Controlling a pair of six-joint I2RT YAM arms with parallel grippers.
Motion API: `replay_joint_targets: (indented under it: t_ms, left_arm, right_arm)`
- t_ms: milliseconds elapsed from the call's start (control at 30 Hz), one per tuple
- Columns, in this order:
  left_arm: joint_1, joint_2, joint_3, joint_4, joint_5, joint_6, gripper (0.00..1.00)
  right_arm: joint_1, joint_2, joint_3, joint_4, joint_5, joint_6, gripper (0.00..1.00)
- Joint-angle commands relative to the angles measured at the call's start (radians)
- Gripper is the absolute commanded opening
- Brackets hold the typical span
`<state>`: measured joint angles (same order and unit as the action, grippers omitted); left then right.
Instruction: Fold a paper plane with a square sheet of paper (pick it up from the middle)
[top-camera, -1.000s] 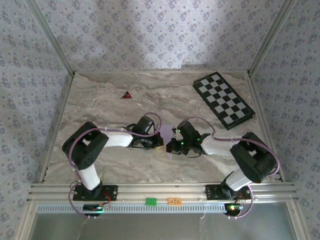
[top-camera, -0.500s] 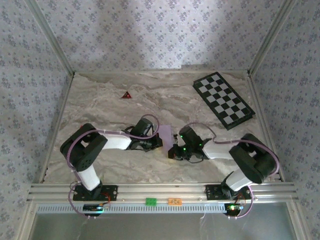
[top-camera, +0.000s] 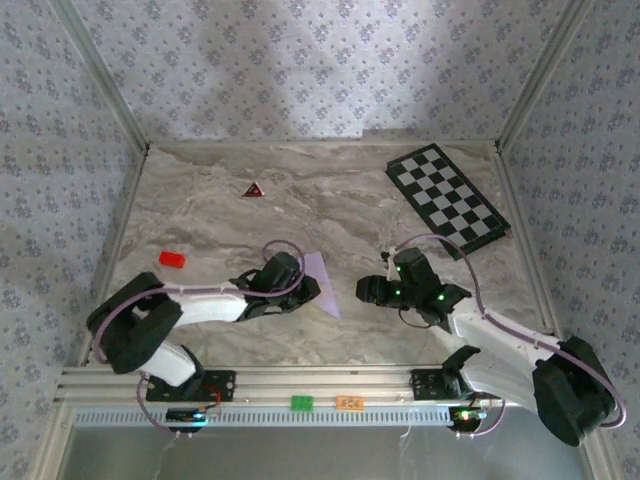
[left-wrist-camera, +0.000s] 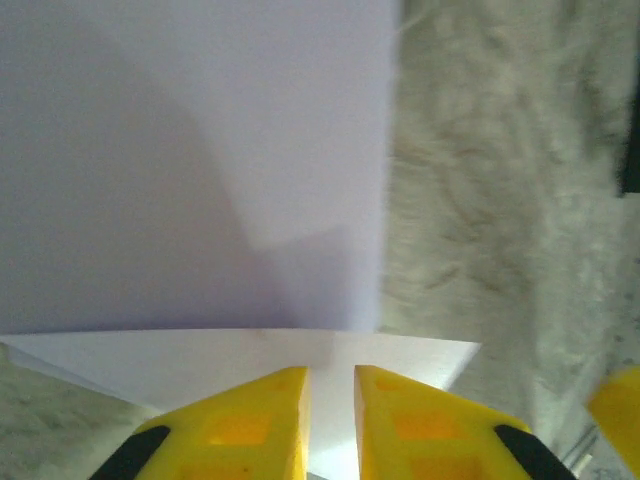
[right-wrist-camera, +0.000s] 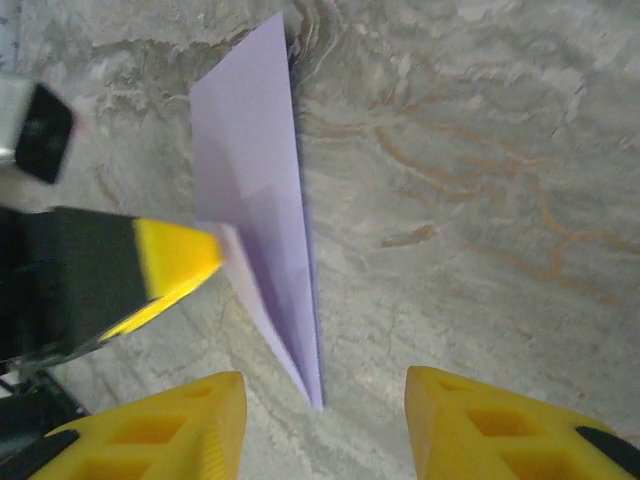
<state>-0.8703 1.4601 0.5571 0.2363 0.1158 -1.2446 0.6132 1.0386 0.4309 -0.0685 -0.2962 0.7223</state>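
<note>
The paper plane (top-camera: 323, 274) is a pale lilac pointed dart lying on the marble table, its tip toward the near edge. In the right wrist view the paper plane (right-wrist-camera: 255, 190) points down between my right fingers. My right gripper (right-wrist-camera: 325, 385) is open wide, and in the top view this right gripper (top-camera: 365, 291) hovers just right of the plane with nothing held. My left gripper (top-camera: 306, 291) sits at the plane's left side. Its jaws (left-wrist-camera: 332, 375) stand a narrow gap apart, with the paper's white edge (left-wrist-camera: 250, 350) showing between them. One left finger (right-wrist-camera: 175, 260) touches the wing flap.
A black-and-white checkered board (top-camera: 448, 200) lies at the back right. A small dark red triangle (top-camera: 253, 189) sits at the back left, and a small red block (top-camera: 172, 259) lies behind my left arm. Patterned walls enclose the table (top-camera: 330, 200).
Both grippers were shut on the paper at the centre and have let their jaws part. My right arm drew back to the right. The left arm swung lower, uncovering the red block.
</note>
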Motion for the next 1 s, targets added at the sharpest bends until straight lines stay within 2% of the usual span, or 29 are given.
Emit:
replay_joint_targets:
  t_ms: [0, 67, 167, 333, 467, 600, 833, 967]
  left_arm:
    - [0.008, -0.117, 0.03, -0.145, -0.107, 0.063, 0.3]
    - [0.042, -0.169, 0.022, -0.21, -0.095, 0.108, 0.36]
    - [0.137, -0.218, -0.018, -0.22, 0.019, 0.15, 0.43]
    - [0.295, -0.252, -0.078, -0.192, 0.211, 0.191, 0.47]
    - [0.356, -0.254, -0.083, -0.19, 0.305, 0.219, 0.49]
    - [0.383, -0.241, -0.085, -0.174, 0.355, 0.226, 0.5]
    - [0.42, -0.183, -0.082, -0.102, 0.457, 0.212, 0.51]
    - [0.437, -0.17, -0.073, -0.099, 0.47, 0.214, 0.52]
  right_arm:
    - [0.005, 0.07, 0.047, 0.04, 0.058, -0.014, 0.5]
    - [0.02, 0.146, 0.081, 0.071, 0.038, -0.011, 0.5]
    - [0.072, 0.268, 0.161, 0.078, 0.025, -0.027, 0.49]
    - [0.14, 0.424, 0.264, 0.064, 0.048, -0.08, 0.5]
    - [0.135, 0.503, 0.31, 0.046, 0.026, -0.086, 0.47]
    - [0.114, 0.544, 0.306, 0.077, -0.038, -0.116, 0.37]
    - [0.057, 0.533, 0.236, 0.216, -0.184, -0.106, 0.11]
    - [0.019, 0.543, 0.196, 0.338, -0.278, -0.05, 0.06]
